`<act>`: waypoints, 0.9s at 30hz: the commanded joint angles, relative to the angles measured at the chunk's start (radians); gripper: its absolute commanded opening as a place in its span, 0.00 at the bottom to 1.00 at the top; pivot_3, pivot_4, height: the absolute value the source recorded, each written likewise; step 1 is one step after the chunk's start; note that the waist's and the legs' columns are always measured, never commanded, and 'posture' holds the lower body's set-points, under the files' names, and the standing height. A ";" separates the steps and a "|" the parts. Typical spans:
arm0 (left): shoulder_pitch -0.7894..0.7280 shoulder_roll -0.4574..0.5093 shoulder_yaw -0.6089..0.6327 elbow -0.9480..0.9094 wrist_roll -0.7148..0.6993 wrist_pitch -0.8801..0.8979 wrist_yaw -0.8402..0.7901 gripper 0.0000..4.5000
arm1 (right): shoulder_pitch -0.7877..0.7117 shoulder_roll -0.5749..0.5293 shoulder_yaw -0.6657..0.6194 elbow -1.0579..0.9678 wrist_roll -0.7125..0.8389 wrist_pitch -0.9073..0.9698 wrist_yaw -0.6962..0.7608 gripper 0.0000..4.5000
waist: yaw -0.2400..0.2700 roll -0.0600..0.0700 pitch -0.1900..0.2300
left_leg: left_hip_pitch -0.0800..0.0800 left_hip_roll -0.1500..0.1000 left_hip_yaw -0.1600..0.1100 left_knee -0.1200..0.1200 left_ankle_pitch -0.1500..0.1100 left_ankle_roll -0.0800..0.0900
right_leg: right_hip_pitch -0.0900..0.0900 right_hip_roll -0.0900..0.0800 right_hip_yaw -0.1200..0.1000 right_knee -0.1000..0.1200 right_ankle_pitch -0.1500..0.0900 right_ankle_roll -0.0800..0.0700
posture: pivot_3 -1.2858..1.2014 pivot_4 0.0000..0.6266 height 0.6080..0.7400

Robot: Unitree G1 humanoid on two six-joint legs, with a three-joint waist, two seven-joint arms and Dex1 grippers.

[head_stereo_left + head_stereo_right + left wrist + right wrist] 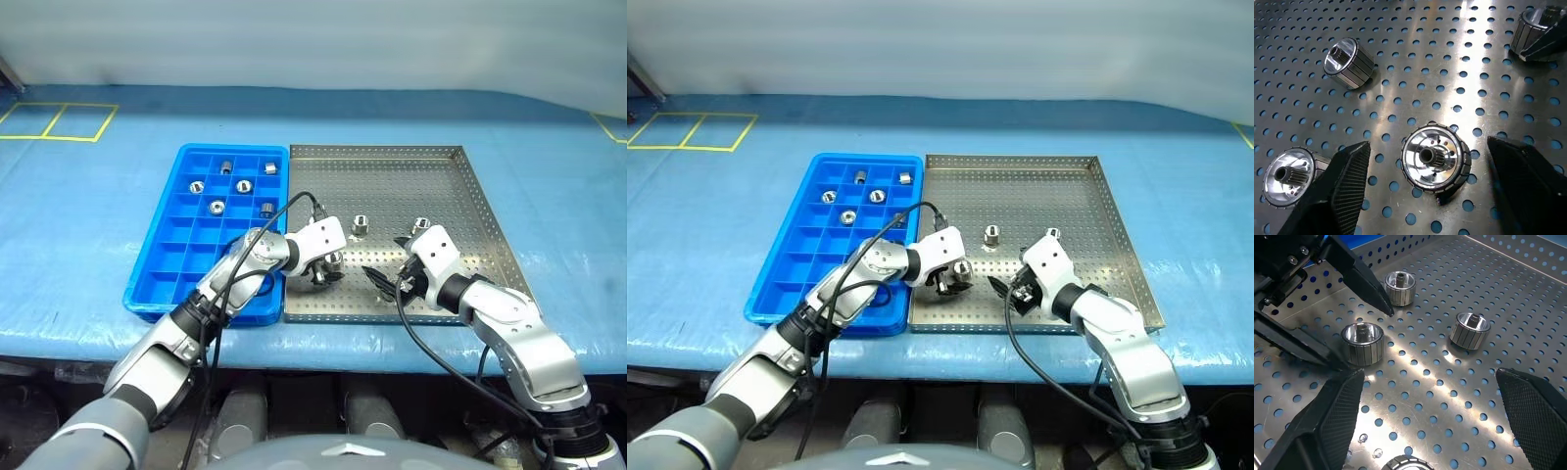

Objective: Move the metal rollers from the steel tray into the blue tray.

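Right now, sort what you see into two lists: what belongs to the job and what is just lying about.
Belongs to the job:
- metal rollers, some on the steel tray, some already in the blue tray
- left gripper, fingers either side of one roller
- right gripper, fingers apart

Just lying about:
- blue table cover
- yellow tape squares

Both arms are jointed silver-grey metal shells, rounded at each segment, with black rings and bands at the joints. Each wrist ends in a white, boxy housing. A thin black cable loops loose from each housing back along the forearm. The left gripper (322, 277) and the right gripper (384, 282) have two black fingers each, tapered to points (the inner pads (1334, 418) show a fine cross-hatched texture).
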 commanded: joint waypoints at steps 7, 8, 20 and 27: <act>0.024 -0.009 0.021 -0.013 -0.001 0.002 -0.019 0.46 | -0.008 0.005 0.003 -0.042 -0.008 -0.031 -0.004 1.00 | -0.001 0.000 0.000 | 0.000 0.000 0.000 0.000 0.000 0.000 | 0.000 0.000 0.000 0.000 0.000 0.000 | 0.53 0.24 1.00; 0.025 -0.010 0.024 -0.015 -0.001 0.002 -0.020 0.39 | -0.009 0.006 0.005 -0.040 -0.009 -0.031 -0.003 1.00 | -0.001 0.000 0.000 | 0.000 0.000 0.000 0.000 0.000 0.000 | 0.000 0.000 0.000 0.000 0.000 0.000 | 0.53 0.24 1.00; 0.127 -0.013 0.196 -0.300 -0.147 0.077 -0.008 0.38 | -0.061 0.017 0.086 0.024 -0.005 -0.037 0.049 1.00 | -0.001 0.000 0.000 | -0.001 0.000 -0.001 0.000 0.000 0.000 | 0.000 0.000 0.000 0.000 0.000 0.000 | 0.55 0.24 1.00; 0.231 0.075 0.341 -0.533 -0.118 0.181 0.135 0.38 | -0.101 0.002 0.103 0.053 -0.005 -0.056 0.095 1.00 | 0.007 0.000 0.000 | 0.000 0.000 -0.002 -0.001 0.000 0.000 | 0.000 0.000 0.000 0.000 0.000 0.000 | 0.58 0.24 1.00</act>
